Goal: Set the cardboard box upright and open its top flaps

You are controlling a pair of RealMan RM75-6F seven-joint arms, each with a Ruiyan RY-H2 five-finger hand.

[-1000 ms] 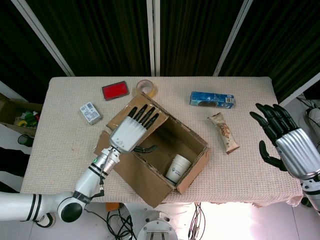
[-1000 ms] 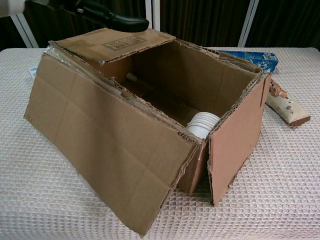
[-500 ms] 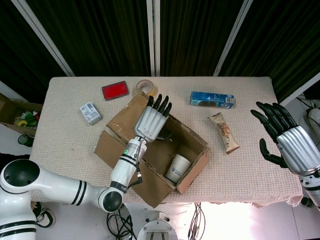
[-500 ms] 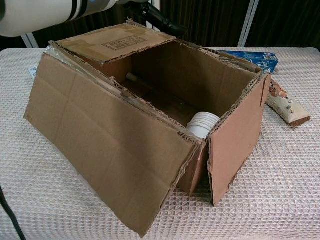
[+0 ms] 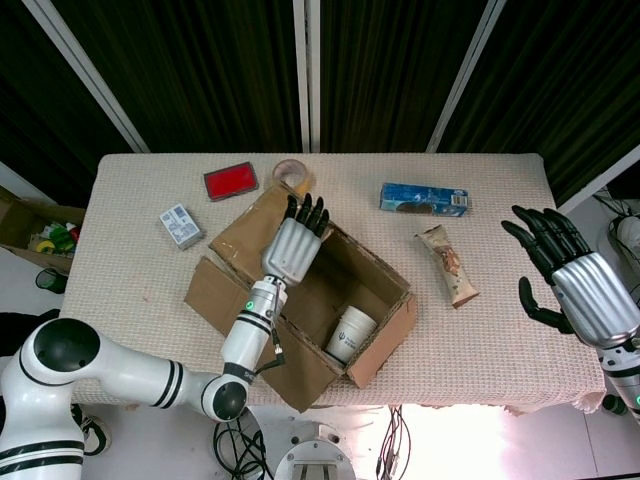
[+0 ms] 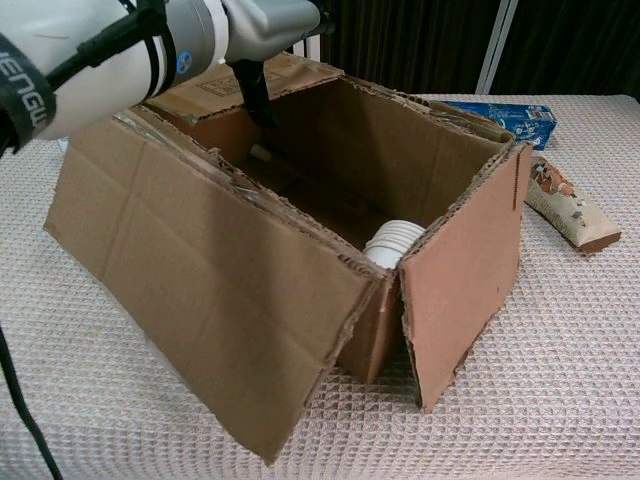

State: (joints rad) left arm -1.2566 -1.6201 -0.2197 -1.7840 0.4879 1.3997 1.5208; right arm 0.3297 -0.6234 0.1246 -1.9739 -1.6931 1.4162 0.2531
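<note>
Left hand [image 5: 292, 247] lower (above cardboard box [image 5: 300, 300])

Box wall hides most of the white cup [image 6: 392, 243] (rim shows).

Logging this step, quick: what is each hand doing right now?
Left hand: over the open brown cardboard box; whether it grips anything cannot be told.
Right hand: open, fingers spread, holding nothing.

The head view looks steeply down from above on the whole table [image 5: 130, 290], taking in both arms. The chest view sits low and close at the table's near edge, facing level across it. Both share the cardboard box [image 5: 300, 300] [image 6: 210, 290].
</note>
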